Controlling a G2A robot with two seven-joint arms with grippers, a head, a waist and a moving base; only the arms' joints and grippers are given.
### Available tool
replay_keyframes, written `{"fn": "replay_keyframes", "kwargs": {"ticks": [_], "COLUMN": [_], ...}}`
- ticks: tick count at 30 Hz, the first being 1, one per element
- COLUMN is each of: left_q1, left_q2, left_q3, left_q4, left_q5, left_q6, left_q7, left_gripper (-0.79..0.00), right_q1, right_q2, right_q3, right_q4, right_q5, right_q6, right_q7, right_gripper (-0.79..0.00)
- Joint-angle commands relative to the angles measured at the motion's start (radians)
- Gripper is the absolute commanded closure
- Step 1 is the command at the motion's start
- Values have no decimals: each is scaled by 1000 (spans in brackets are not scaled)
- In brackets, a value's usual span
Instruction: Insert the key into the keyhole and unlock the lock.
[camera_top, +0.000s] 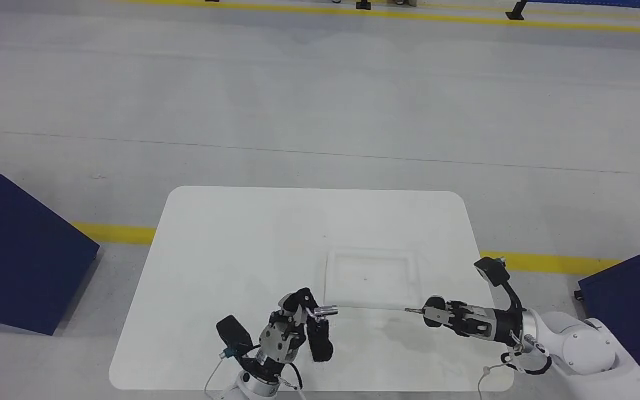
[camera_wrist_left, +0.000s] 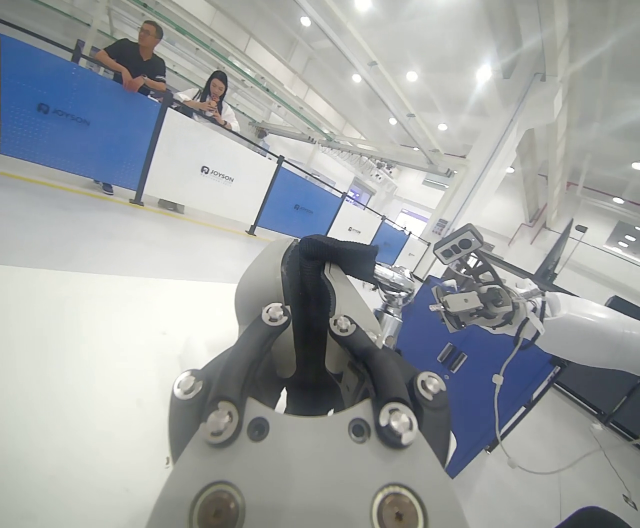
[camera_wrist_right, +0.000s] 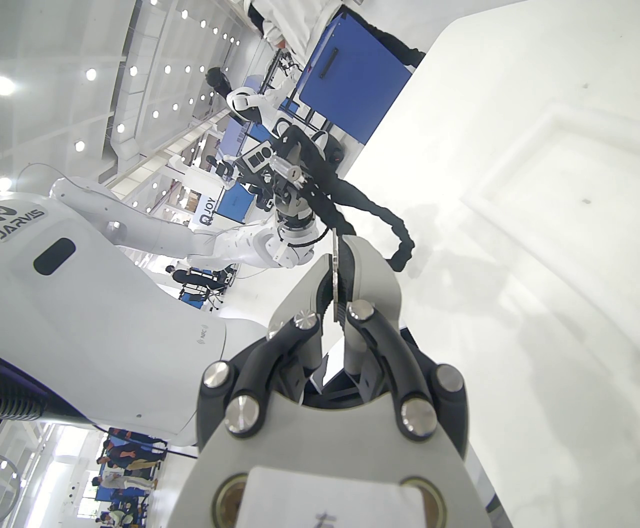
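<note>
Down at the near edge of the white bench (camera_top: 200, 260), the left hand (camera_top: 303, 320) is clamped tight on the lock (camera_top: 318, 313). In its own wrist view the fingers (camera_wrist_left: 260, 285) are pressed onto the lock's black fabric-sleeved cable (camera_wrist_left: 310, 300), and the chrome cylinder (camera_wrist_left: 395, 287) sticks out just beyond them. That cylinder points across toward the other arm. The cable (camera_wrist_right: 395, 235) droops from the grip in a loop towards the bench; whether it touches the top, I cannot tell.

The right hand (camera_top: 432, 312) comes in from the right side, held above the bench at about the same height. It is closed on the key (camera_top: 410, 311) — the flat metal piece (camera_wrist_right: 336, 280) is pinched edge-on between the two pads, its tip aimed at the lock (camera_wrist_right: 290, 172). Key and lock are apart, with bare bench between them.

Just behind that gap lies a shallow white tray (camera_top: 335, 262).
</note>
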Motion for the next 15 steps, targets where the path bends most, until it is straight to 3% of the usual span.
{"fn": "replay_keyframes", "kwargs": {"ticks": [1,6,15], "left_q1": [-3,-7,-10], "left_q2": [-6,-19,-26], "left_q3": [3,10,6], "left_q4": [5,15,20], "left_q5": [-9,-40,-80], "left_q6": [15,-9,-175], "left_q7": [4,12,-1], "left_gripper": [0,0,0], "right_q1": [0,0,0], "right_q2": [0,0,0], "right_q3": [0,0,0], "right_q4": [0,0,0], "right_q5": [0,0,0], "right_q6": [0,0,0], "right_q7": [0,0,0], "right_gripper": [0,0,0]}}
